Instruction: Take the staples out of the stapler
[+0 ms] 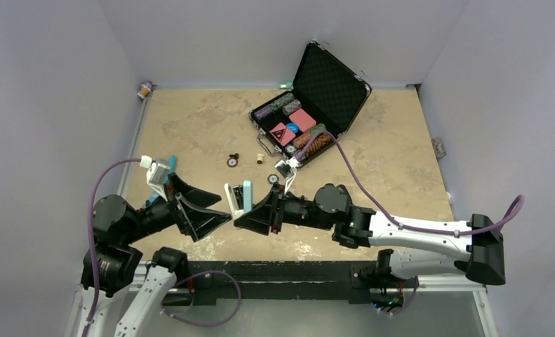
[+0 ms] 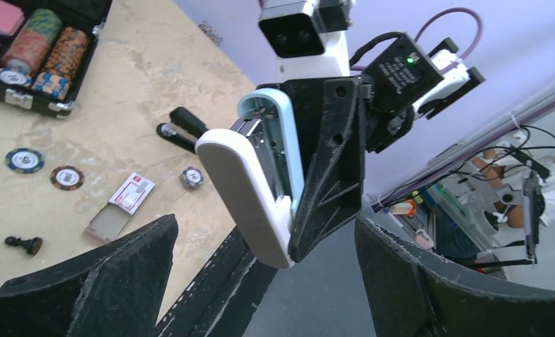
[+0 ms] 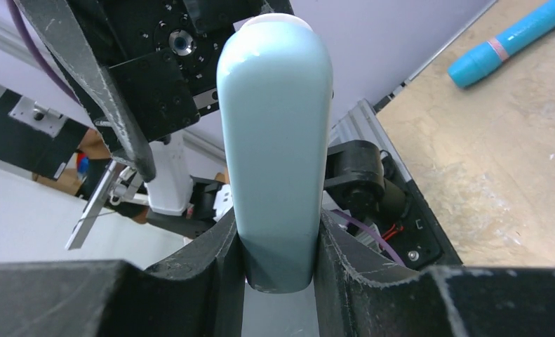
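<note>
My right gripper (image 3: pixel 280 242) is shut on the stapler (image 3: pixel 274 133) and holds it upright above the table's near edge. The stapler has a light-blue body and a white part; in the left wrist view the stapler (image 2: pixel 243 186) is hinged apart, with a metal magazine (image 2: pixel 262 140) showing between the halves. I cannot make out any staples. My left gripper (image 2: pixel 266 232) is wide open, its fingers (image 2: pixel 120 281) either side of the stapler's lower end without touching it. In the top view the stapler (image 1: pixel 238 198) sits between the left gripper (image 1: pixel 224 209) and the right gripper (image 1: pixel 252 212).
An open black case (image 1: pixel 334 81) of poker chips stands at the back right. Loose chips (image 2: pixel 24 159), a small red-and-white box (image 2: pixel 131 193), a black clip-like tool (image 2: pixel 179 130) and a black pawn (image 2: pixel 23 243) lie on the table. A blue marker (image 3: pixel 509 42) lies at the left.
</note>
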`<state>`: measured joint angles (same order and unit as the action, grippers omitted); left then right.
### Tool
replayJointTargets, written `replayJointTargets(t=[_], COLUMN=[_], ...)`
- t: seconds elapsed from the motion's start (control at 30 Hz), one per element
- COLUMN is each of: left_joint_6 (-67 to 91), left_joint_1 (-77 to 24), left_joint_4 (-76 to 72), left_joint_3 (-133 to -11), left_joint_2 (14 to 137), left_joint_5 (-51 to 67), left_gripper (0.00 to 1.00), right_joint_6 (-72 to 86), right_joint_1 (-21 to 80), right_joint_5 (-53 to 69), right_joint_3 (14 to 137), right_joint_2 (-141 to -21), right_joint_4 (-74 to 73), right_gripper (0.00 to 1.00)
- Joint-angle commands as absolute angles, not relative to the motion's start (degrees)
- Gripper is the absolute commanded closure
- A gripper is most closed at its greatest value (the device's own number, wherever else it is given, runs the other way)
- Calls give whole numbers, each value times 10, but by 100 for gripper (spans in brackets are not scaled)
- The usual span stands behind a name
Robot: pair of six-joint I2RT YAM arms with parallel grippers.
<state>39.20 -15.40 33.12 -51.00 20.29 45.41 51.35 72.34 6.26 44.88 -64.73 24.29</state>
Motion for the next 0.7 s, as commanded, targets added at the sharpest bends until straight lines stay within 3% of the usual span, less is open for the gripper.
replayJointTargets(t=[0.0, 0.67], left_joint_6=[441, 471], left_joint_1=[-151, -151], left_joint_4=[249, 211], left_joint_3=[-522, -501], left_joint_2=[190, 216], left_joint_5=[490, 484], left_gripper=[0, 7], right_joint_6=[496, 490], right_joint_1=[723, 730], right_joint_5=[107, 164], right_joint_3=[457, 503], right_joint_2=[-631, -682], right_joint_4=[309, 344], right_gripper=[100, 100])
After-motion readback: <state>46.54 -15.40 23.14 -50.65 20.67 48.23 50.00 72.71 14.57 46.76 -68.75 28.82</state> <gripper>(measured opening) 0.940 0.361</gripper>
